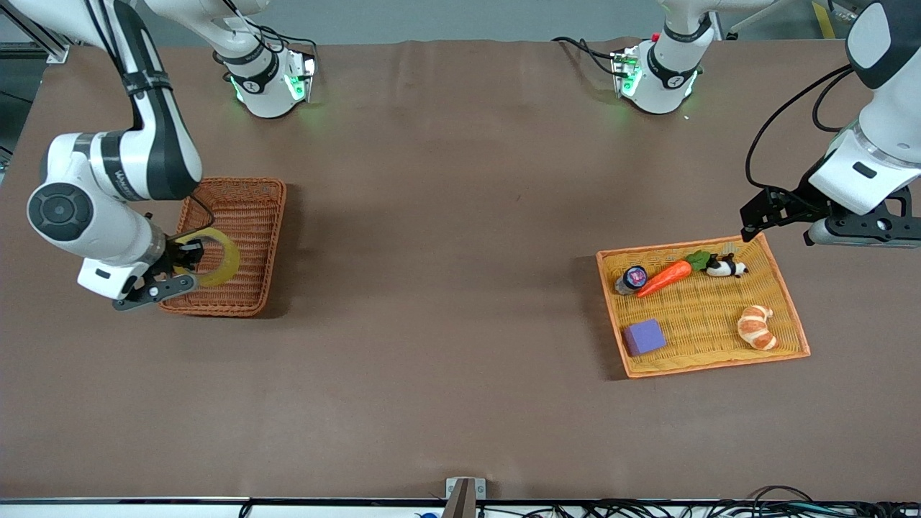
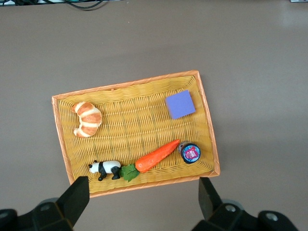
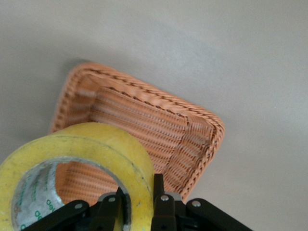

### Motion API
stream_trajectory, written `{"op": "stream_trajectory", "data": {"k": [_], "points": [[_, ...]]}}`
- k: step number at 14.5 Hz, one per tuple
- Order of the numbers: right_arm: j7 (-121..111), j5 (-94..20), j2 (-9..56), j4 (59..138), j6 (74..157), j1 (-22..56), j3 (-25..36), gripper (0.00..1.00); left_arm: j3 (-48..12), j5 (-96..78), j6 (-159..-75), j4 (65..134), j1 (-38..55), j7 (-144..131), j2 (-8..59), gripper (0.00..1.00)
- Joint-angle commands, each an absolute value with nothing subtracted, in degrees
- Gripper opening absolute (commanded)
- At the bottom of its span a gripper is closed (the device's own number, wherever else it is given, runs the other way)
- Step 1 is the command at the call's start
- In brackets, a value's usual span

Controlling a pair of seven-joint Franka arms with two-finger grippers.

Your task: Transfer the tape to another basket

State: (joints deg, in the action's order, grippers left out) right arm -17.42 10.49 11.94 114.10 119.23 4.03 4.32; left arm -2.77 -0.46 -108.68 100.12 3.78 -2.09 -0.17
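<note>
Tabletop basket (image 1: 245,216); tape (image 1: 223,260) in right end effector (image 1: 188,253)

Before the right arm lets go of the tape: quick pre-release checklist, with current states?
1. Grip: right gripper shut on the tape, wall pinched between fingers - ok.
2. Tape over the basket - ok.
3. Basket floor free under the tape - ok, nothing else seen inside.
4. Tape low enough to drop - cannot tell.
5. Left gripper open, waiting over the yellow tray, out of the way - ok.
</note>
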Motion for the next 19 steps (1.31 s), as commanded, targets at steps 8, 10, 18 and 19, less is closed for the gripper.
{"op": "stream_trajectory", "data": {"k": [8, 10, 18, 19], "points": [[-25.58, 9.58, 7.90, 137.90, 145.98, 4.13, 10.11, 0.05, -2.46, -1.05, -102.31, 99.93, 3.43, -2.29, -1.49, 1.00], [-25.49, 9.58, 9.40, 137.90, 146.68, 4.22, 10.11, 0.08, -2.46, -0.97, -102.30, 100.02, 2.82, -2.29, -1.58, 1.00], [-24.00, 9.32, 7.66, 131.16, 135.86, 4.39, 9.58, 1.00, -2.46, -0.97, -101.43, 97.30, 2.81, -2.20, -0.79, 1.00], [-22.69, 8.79, 6.86, 127.91, 131.53, 4.39, 9.23, 1.00, -2.46, -0.88, -101.34, 96.51, 2.81, -2.11, -0.79, 1.00]]}}
